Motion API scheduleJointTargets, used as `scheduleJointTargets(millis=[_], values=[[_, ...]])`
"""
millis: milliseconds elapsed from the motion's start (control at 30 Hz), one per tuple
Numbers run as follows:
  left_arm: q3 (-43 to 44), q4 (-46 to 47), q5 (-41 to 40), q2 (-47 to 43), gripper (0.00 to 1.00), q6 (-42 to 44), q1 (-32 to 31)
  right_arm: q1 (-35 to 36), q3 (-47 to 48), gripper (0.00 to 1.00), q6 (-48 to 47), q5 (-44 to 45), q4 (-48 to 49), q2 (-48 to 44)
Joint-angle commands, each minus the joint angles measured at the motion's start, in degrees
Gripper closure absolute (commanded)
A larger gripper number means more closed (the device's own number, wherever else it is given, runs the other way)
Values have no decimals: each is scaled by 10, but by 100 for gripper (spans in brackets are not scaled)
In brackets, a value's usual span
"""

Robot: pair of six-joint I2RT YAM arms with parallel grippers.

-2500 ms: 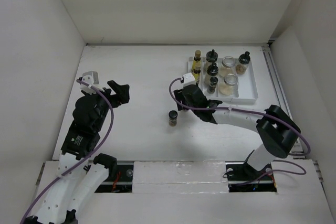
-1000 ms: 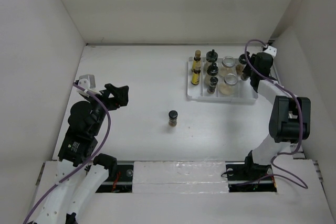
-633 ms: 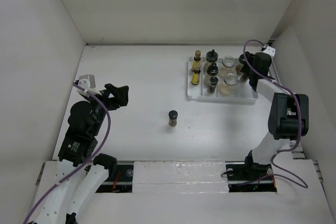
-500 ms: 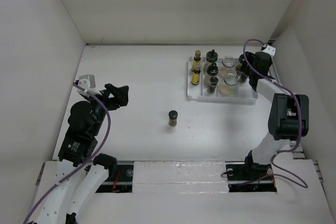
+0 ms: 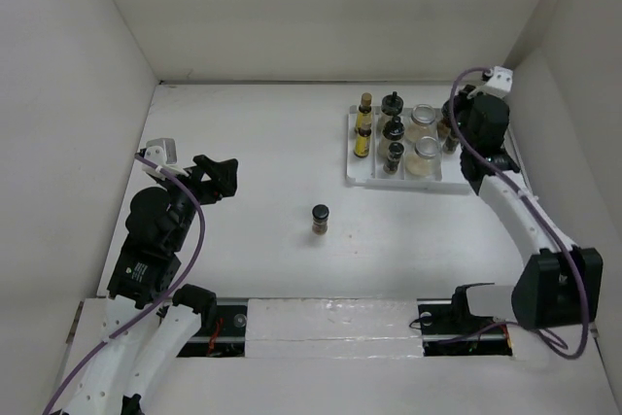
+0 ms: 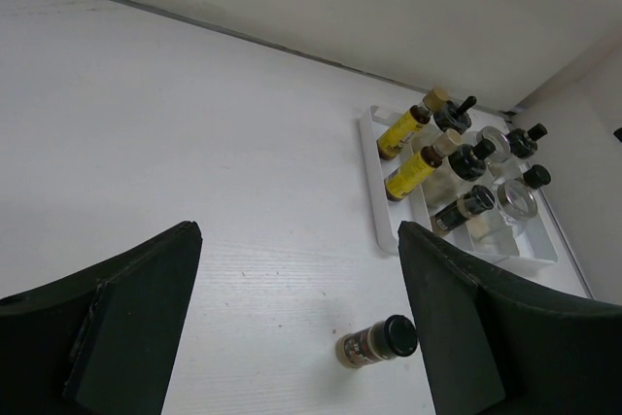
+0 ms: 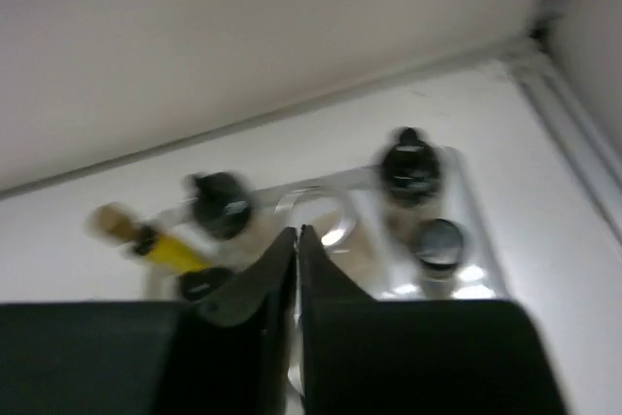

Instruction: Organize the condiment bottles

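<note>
A white tray (image 5: 406,182) at the back right holds several condiment bottles: two slim yellow-liquid ones (image 5: 363,123), dark black-capped jars (image 5: 394,133) and pale-filled jars (image 5: 426,153). One dark spice jar (image 5: 320,219) stands alone mid-table; in the left wrist view this jar (image 6: 379,340) shows low between the fingers but far beyond them. My left gripper (image 5: 219,177) hangs open and empty at the left (image 6: 301,337). My right gripper (image 5: 455,131) hovers over the tray's right end. Its jaws are shut on nothing (image 7: 296,235) above the blurred jars (image 7: 411,167).
White walls close in the table at the back and on both sides. A metal rail (image 5: 505,133) runs along the right wall beside the tray. Bare tabletop (image 5: 272,133) lies between the lone jar and the left arm.
The right gripper has shut and its arm has swung, elbow now low at the right, wrist still over the tray's right end. The left arm and the lone jar have not moved.
</note>
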Motion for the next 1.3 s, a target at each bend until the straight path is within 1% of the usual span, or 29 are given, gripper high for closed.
scheduleJointTargets(millis=[0, 33, 67, 100, 133, 167, 200, 233, 300, 333, 367, 400, 433, 500, 667, 833, 967, 1000, 1033, 1067, 1167, 1200, 1267], values=[[9, 31, 4, 3, 23, 7, 2, 119, -46, 97, -7, -100, 46, -58], [9, 31, 4, 3, 23, 7, 2, 148, -72, 100, -1, -122, 59, -71], [9, 31, 4, 3, 25, 7, 2, 178, -83, 100, -1, -138, 72, -71], [9, 31, 4, 3, 25, 7, 2, 209, -91, 95, -1, -146, 80, -71], [9, 31, 4, 3, 27, 7, 2, 273, -92, 86, -1, -152, 80, -71], [9, 31, 4, 3, 29, 7, 2, 302, -92, 59, -22, -161, 80, -52], [9, 31, 4, 3, 29, 7, 2, 331, -92, 48, -30, -168, 68, -44], [9, 31, 4, 3, 30, 7, 2, 383, -92, 38, -36, -168, 49, -36], [9, 26, 4, 3, 30, 7, 2, 424, -86, 22, -50, -168, 34, -22], [9, 26, 4, -2, 30, 7, 2, 458, -86, 17, -57, -157, 26, -22], [9, 26, 4, -2, 30, 7, 2, 473, -92, 12, -57, -145, 20, -22], [9, 31, -1, -2, 30, 7, 2, 485, -98, 4, -57, -135, 14, -17], [9, 31, -1, -2, 30, 7, 2, 493, -98, 2, -57, -117, 8, -17], [9, 31, 5, 3, 30, 7, 2, 499, -98, 0, -57, -101, -16, 7], [9, 25, 5, 8, 30, 7, 2, 516, -92, 2, -50, -87, -35, 51], [9, 30, -1, 8, 29, 7, 2, 529, -79, 10, -43, -56, -55, 95], [9, 25, -1, 8, 29, 7, 2, 534, -59, 34, -36, -32, -47, 119], [9, 30, -1, 8, 29, 7, 2, 534, -59, 54, -30, -24, -47, 124], [9, 30, -1, 8, 29, 7, 2, 539, -59, 63, -30, -18, -40, 124], [9, 30, -1, 8, 29, 7, 2, 539, -54, 68, -30, -18, -40, 116], [9, 29, 5, 3, 29, 7, 2, 539, -54, 69, -30, 19, -40, 81], [9, 29, 5, 3, 29, 7, 2, 539, -54, 71, -30, 32, -40, 47], [9, 29, 5, 3, 29, 7, 2, 539, -54, 71, -47, 63, -40, 9]])
